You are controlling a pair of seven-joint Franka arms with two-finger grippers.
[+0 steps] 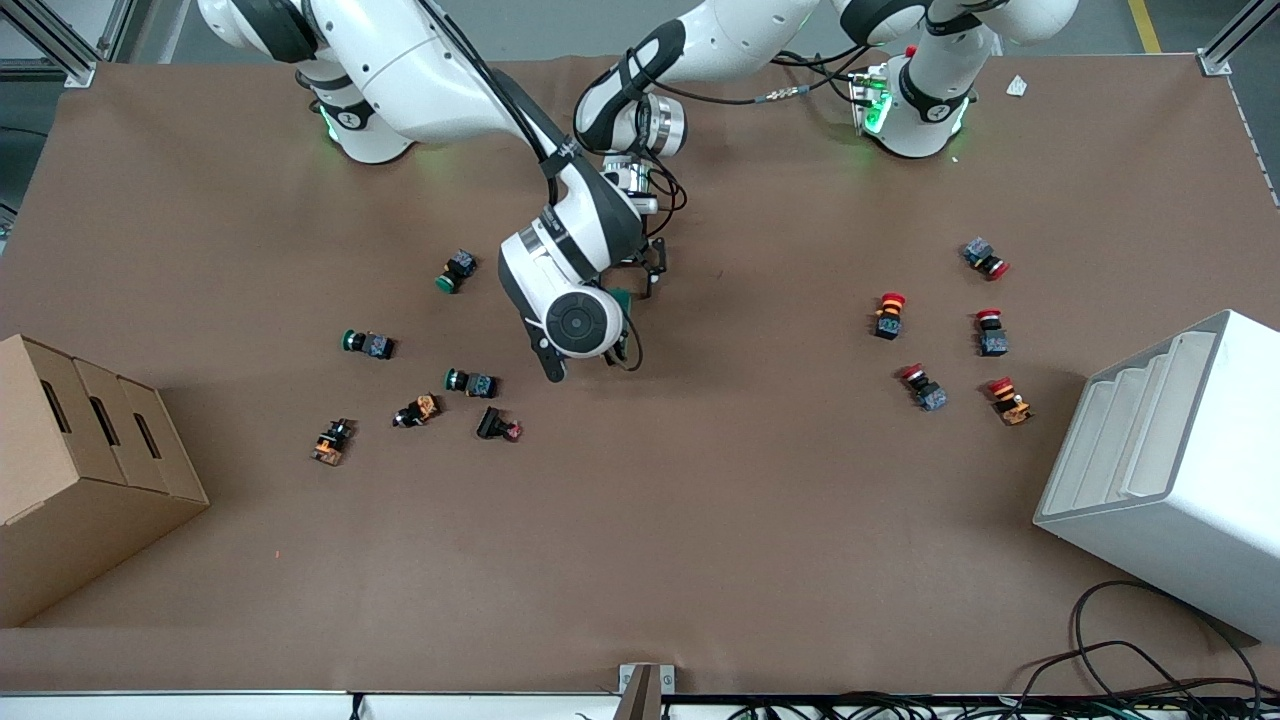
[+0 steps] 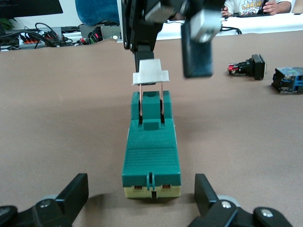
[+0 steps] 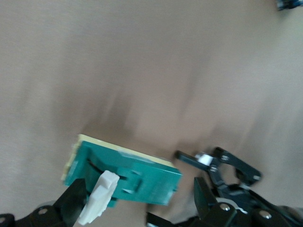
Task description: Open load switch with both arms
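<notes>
Load switch (image 2: pixel 151 153) on the mat (image 1: pixel 700 520) near table centre, mostly hidden in front view beneath the right arm's wrist, only a green sliver showing (image 1: pixel 622 297). Dark-green oblong body, ribbed top panel, cream base edge at one end; white lever (image 2: pixel 150 73) at the other end, raised on two thin copper-coloured legs. Same body in right wrist view (image 3: pixel 125 172), lever (image 3: pixel 100 196) tilted up off the green top. Left gripper (image 2: pixel 142 196) low at the cream end, fingers (image 2: pixel 73 191) spread wide either side of the body, not touching it. Right gripper (image 3: pixel 137 203) over the lever end, fingers (image 3: pixel 71 201) parted; in left wrist view a dark finger (image 2: pixel 142 33) sits right at the lever's top and the other hangs apart beside it; contact with the lever cannot be told. Both arms crowded over the same small spot. Green push buttons (image 1: pixel 368 344) and other small parts scattered toward the right arm's end, nearer the camera than the switch, near but apart from it. Red push buttons (image 1: pixel 889 314) clustered toward the left arm's end, well apart. Cardboard box (image 1: pixel 80 470) at the mat edge on the right arm's end; white stepped rack (image 1: pixel 1170 470) at the edge on the left arm's end. Wide bare mat between switch and the camera-side edge. Cables (image 1: pixel 1150 660) at the camera-side corner by the rack.
</notes>
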